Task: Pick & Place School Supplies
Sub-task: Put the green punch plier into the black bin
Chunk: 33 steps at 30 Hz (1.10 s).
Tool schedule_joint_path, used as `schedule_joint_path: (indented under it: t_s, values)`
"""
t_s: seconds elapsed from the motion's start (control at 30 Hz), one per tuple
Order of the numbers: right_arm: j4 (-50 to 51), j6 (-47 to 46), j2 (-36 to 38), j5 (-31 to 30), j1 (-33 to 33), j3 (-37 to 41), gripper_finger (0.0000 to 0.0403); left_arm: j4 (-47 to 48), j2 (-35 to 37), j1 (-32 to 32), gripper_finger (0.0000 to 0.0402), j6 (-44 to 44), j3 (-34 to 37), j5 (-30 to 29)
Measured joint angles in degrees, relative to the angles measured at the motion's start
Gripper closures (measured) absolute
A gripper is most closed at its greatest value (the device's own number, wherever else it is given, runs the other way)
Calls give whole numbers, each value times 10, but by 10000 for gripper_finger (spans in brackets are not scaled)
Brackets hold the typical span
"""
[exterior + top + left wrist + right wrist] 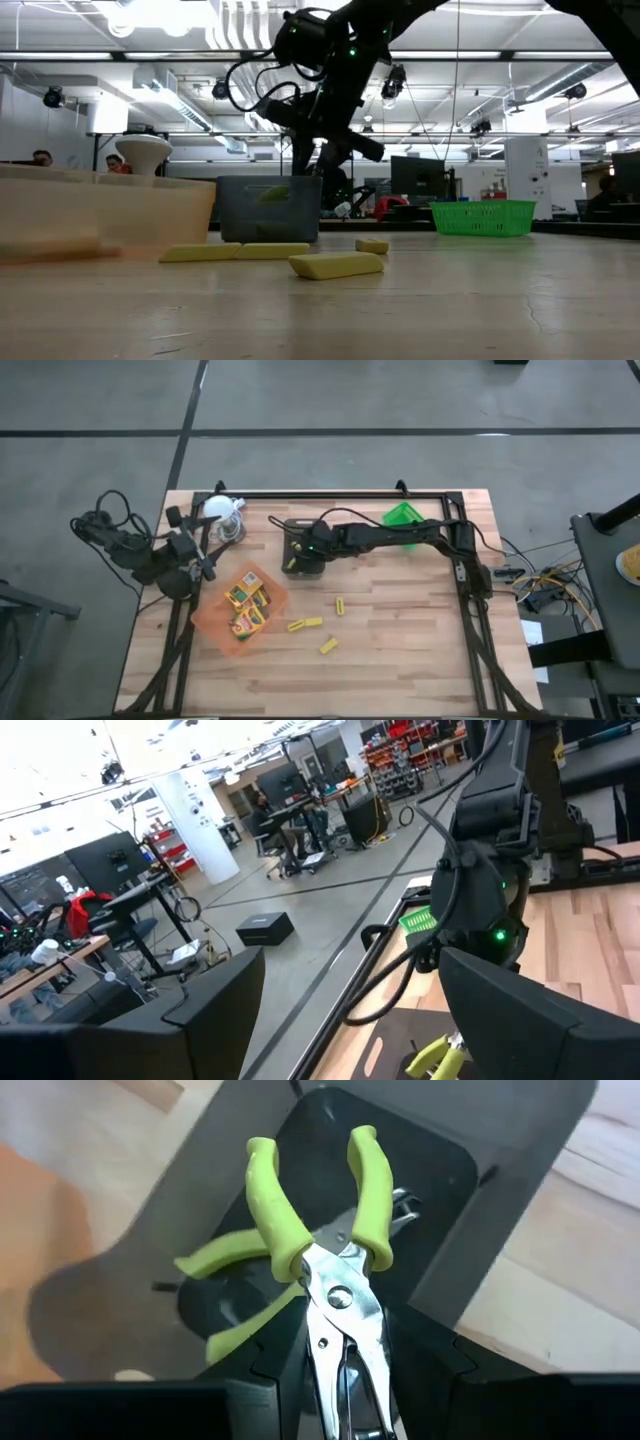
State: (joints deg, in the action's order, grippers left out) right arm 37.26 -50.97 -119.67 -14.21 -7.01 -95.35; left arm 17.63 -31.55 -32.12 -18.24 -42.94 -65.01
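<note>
Currently the right end effector (345, 1380) grips a lime-handled hole punch above the black tray (303, 550), twelve o'clock of centre. Placement is under way; release likely follows. Left end effector (205, 565) waits open at nine o'clock.

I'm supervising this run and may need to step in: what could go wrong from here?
The right gripper pinches the lime-handled hole punch only by its metal jaws, so it might swivel or slip. Another lime-handled tool already lies in the black tray; dropped handles could snag on it or catch the tray's rim.
</note>
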Motion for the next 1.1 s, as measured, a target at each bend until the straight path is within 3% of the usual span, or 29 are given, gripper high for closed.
schedule_joint_path:
  t_s: [1.1]
  values:
    - [-28,34,-6,12,1,0,291,15,-2,0,96,2,1,-9]
